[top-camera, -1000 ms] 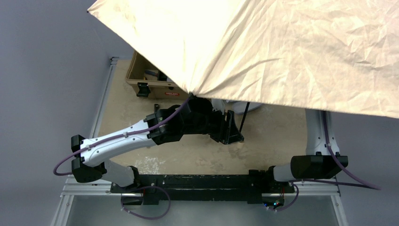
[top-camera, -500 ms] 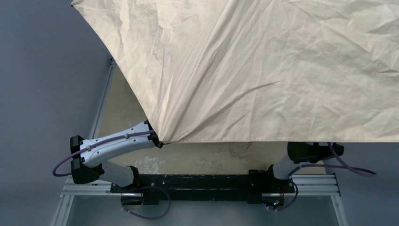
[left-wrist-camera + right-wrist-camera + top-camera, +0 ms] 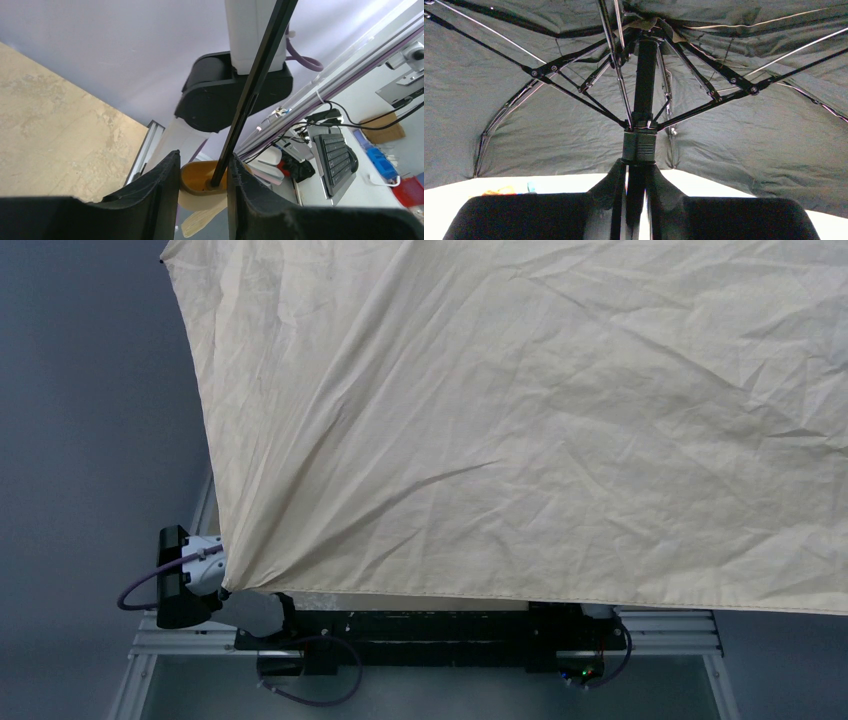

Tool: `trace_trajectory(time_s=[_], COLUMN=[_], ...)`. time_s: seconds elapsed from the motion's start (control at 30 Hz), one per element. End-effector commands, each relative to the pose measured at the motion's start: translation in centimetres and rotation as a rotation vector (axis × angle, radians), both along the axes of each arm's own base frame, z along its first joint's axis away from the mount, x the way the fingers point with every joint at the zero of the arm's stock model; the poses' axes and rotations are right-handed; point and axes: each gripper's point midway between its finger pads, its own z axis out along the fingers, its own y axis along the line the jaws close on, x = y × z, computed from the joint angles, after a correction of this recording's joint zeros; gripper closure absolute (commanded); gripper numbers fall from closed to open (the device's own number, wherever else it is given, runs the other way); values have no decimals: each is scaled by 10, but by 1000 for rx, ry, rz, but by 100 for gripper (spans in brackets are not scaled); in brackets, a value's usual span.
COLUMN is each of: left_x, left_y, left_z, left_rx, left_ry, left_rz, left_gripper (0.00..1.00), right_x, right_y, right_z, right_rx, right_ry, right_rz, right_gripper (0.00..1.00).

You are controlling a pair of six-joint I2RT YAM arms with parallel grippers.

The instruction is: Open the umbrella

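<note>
The umbrella (image 3: 520, 420) stands spread above nearly the whole worktop (image 3: 50, 125). The left gripper (image 3: 201, 167) clenches its tan knob handle (image 3: 195, 182); the right gripper (image 3: 636, 172) grasps the shaft (image 3: 644, 75) just under the runner (image 3: 640, 145).

Left arm shell (image 3: 205, 558): white moulded cover, near left.
Left arm joint (image 3: 172, 585): blocky black housing with flat sides.
Left arm cable (image 3: 150, 573): purple, a thin loop beside the joint.
Base rail (image 3: 400, 625): black bar along the near edge, on silver aluminium framing.
Left hand (image 3: 202, 162): two matte black fingers with a finely grained surface.
Right arm link (image 3: 245, 30): smooth white shell.
Right arm joint (image 3: 215, 95): rounded black housing.
Right arm cable (image 3: 305, 60): purple, beside the joint.
Right hand (image 3: 635, 172): matte black, broad body tapering into two fingers.
</note>
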Motion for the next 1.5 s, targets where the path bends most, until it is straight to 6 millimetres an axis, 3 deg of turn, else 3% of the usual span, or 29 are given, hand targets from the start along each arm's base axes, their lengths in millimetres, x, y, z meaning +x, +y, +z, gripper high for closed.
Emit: trace_trajectory(time_s=[0.0, 0.07, 0.17, 0.37, 0.6, 0.7, 0.83, 1.1, 1.2, 1.47], left_x=[-137, -132, -120, -83, -42, -27, -5, 26, 32, 54], left_y=[137, 138, 140, 129, 123, 129, 147, 157, 167, 258], left_z=[-273, -267, -250, -187, -100, -71, -40, 19, 36, 41], left_rx=[1120, 1130, 1152, 1082, 939, 862, 705, 236, 160, 263], left_ry=[475, 447, 396, 281, 171, 138, 127, 81, 47, -115], left_rz=[-448, -422, -357, -187, 21, 122, 295, 474, 511, 714], left_gripper=[90, 84, 69, 42, 22, 17, 2, 0, 0, 0], right_x=[51, 59, 53, 45, 38, 41, 45, 50, 53, 64], right_y=[-99, -90, -75, -52, -53, -54, -63, -71, -76, -101], right_z=[50, 41, 20, -27, -67, -80, -81, -97, -98, -110], right_rx=[562, 506, 414, 259, 231, 229, 243, 202, 177, 178], right_ry=[24, 32, 6, -11, 28, 37, 42, 56, 61, 157], right_rz=[-191, -213, -226, -295, -392, -413, -517, -673, -751, -942], right_gripper=[100, 100, 100, 100, 100, 100, 100, 100, 100, 100])
